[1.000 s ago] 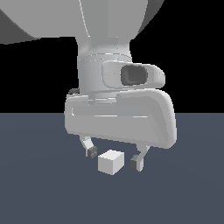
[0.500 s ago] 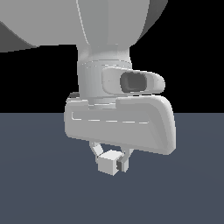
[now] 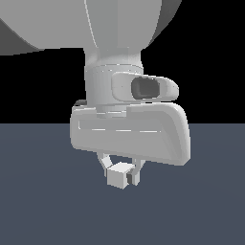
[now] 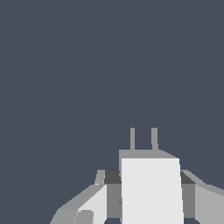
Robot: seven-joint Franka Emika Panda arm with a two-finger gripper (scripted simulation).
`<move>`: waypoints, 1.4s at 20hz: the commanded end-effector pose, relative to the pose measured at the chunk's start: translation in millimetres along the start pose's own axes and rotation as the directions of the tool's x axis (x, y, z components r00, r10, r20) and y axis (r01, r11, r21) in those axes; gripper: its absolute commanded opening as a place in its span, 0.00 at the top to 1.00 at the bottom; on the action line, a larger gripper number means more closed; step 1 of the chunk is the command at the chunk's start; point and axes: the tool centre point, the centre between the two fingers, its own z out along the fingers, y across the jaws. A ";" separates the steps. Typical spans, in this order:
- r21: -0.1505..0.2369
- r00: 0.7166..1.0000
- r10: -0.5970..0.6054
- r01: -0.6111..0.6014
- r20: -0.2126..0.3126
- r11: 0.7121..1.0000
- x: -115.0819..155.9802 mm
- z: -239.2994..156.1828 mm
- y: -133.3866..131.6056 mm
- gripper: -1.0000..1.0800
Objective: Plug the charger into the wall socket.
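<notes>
We've got the gripper (image 3: 120, 173) clamped on the charger (image 3: 119, 175) just above the tabletop (image 3: 43, 201), its 2 prongs (image 4: 143, 138) leading, wall socket out of view, so blind misalignment could jam them.

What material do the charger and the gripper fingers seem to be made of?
The charger looks like matte off-white plastic: flat, even faces without shine. Its two prongs are plain grey, perhaps metal. One of the fingers looks like grey plastic or painted metal, and the render leaves that open.

Charger (image 3: 119, 176) matt off-white, smooth, plastic-looking; floor (image 3: 43, 201) flat matt slate-blue; arm housing (image 3: 129, 134) smooth, faintly glossy.
</notes>
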 end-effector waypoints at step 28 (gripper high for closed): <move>0.047 0.930 -0.366 0.367 -0.010 0.929 56.4 -79.2 -85.6 1.00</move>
